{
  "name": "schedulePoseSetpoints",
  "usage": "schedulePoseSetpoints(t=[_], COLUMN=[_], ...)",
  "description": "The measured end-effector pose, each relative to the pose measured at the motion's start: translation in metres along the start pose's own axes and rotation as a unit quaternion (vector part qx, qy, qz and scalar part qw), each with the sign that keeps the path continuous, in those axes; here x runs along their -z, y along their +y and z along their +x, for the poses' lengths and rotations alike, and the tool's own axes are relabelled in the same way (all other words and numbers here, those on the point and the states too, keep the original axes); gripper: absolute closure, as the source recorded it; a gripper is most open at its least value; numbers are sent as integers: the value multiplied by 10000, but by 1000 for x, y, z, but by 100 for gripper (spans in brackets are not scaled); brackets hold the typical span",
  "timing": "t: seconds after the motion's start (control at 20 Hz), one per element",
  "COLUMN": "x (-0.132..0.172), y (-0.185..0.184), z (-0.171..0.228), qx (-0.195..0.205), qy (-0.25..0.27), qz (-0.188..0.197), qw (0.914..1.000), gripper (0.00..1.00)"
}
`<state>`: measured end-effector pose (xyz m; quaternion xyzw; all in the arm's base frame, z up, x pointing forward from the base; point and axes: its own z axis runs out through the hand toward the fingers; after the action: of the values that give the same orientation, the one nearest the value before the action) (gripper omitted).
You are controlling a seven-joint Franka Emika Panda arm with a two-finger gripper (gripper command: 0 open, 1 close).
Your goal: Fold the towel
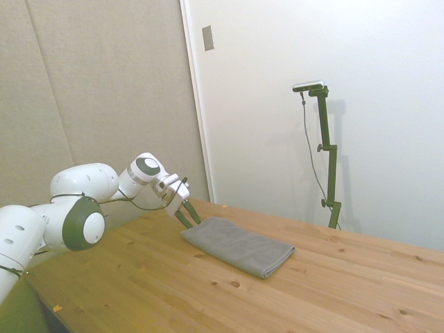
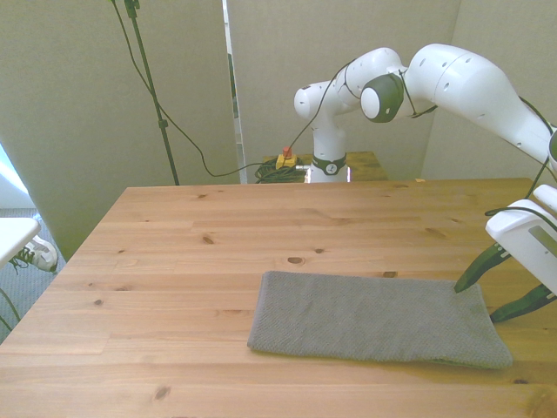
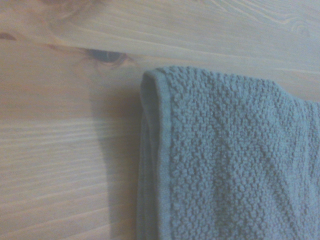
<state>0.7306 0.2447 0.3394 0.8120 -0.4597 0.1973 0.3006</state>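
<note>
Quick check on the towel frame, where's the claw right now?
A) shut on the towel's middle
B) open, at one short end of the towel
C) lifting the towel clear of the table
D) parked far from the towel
B: in the front view the claw has its two fingers spread apart at the short end of the towel on the front view's right, and the towel lies flat on the table.

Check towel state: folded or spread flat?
Folded. The dark grey textured cloth towel shows stacked layers at its edge in the wrist view, lying as a narrow rectangle.
</note>
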Motion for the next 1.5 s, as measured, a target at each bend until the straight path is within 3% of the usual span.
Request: schedulePoseSetpoints(t=[0.55, 0.6, 1.5], x=[-24, -25, -26], y=[2, 2, -4], z=[25, 26, 21], qx=[-14, -13, 89], qy=[7, 6, -57], qz=[-127, -126, 146], qw=[9999, 9999, 9998], gripper=[0, 100, 100])
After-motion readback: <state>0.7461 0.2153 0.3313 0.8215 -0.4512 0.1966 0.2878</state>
